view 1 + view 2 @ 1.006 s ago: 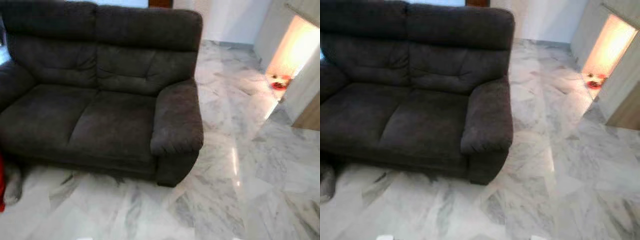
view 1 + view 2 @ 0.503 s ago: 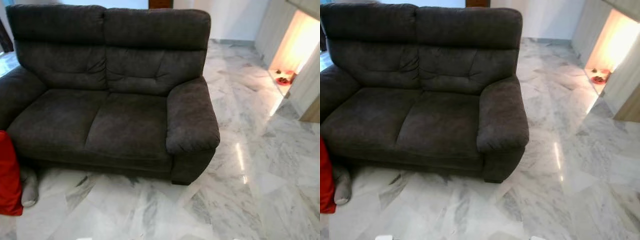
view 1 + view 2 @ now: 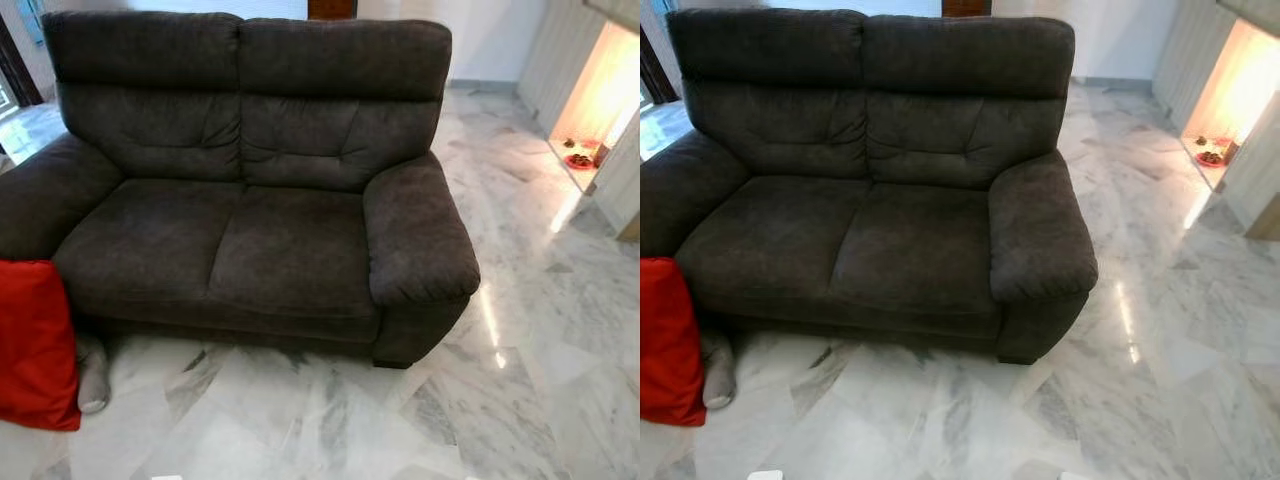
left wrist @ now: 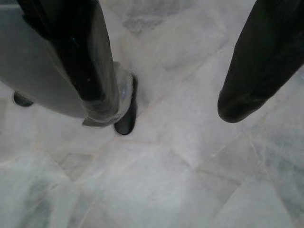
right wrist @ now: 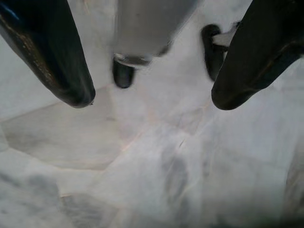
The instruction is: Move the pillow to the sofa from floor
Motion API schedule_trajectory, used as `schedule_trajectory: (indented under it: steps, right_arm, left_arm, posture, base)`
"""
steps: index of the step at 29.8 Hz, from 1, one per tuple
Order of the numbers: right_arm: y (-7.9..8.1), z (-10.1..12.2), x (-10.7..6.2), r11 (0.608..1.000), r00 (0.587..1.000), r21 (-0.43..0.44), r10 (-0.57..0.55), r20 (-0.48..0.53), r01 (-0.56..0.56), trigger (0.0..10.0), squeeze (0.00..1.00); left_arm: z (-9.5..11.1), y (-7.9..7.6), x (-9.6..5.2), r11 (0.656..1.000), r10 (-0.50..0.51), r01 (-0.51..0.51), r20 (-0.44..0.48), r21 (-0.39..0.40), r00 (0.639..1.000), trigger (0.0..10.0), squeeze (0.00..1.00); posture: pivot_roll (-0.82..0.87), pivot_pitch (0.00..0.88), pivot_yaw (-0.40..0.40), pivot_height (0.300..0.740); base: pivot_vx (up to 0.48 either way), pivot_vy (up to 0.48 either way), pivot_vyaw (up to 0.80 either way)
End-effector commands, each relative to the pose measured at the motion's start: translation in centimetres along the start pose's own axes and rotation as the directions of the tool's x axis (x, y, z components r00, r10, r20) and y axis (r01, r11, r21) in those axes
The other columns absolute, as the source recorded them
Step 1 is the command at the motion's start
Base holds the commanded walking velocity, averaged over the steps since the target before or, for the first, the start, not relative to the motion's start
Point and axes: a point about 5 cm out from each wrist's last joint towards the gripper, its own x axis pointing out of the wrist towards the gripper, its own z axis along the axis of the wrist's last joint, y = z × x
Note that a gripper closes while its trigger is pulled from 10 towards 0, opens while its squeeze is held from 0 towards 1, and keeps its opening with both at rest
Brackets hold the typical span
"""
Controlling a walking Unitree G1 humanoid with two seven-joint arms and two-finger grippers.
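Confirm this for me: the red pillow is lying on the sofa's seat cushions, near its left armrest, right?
Not quite. The red pillow is on the marble floor, leaning by the front of the dark sofa near its left armrest, not on the seat cushions. The left eye view shows this.

The right gripper [image 5: 152, 102] hangs above the white, grey-veined marble floor [image 5: 142, 180], its two black fingers [image 5: 52, 57] spread wide apart with nothing between them. Beyond the fingers, a silver robot leg [image 5: 147, 28] stands on the floor with a dark foot [image 5: 122, 75], and a second dark foot [image 5: 212, 50] shows beside it.
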Motion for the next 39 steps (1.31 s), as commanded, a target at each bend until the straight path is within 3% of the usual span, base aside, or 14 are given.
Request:
schedule_trajectory:
  steps: [1, 39]
  right_arm:
    - [0.11, -0.22, -0.02, 1.0, 1.0, -0.005, 0.002, -0.007, -0.002, 10.0, 0.0]
    - [0.51, 0.13, 0.11, 1.0, 1.0, -0.009, 0.01, 0.003, -0.01, 10.0, 0.0]
  left_arm:
    - [-0.76, 0.2, -0.15, 1.0, 0.004, -0.004, -0.03, -0.001, 1.0, 10.0, 0.0]
    - [-0.71, -0.03, -0.12, 1.0, 0.001, -0.001, -0.03, -0.011, 1.0, 10.0, 0.0]
  posture:
    - [0.09, 0.071, -0.009, 0.74]
    - [0.1, 0.093, -0.019, 0.74]
  base:
    - [0.0, 0.379, 0.0]
    - [0.0, 0.392, 0.0]
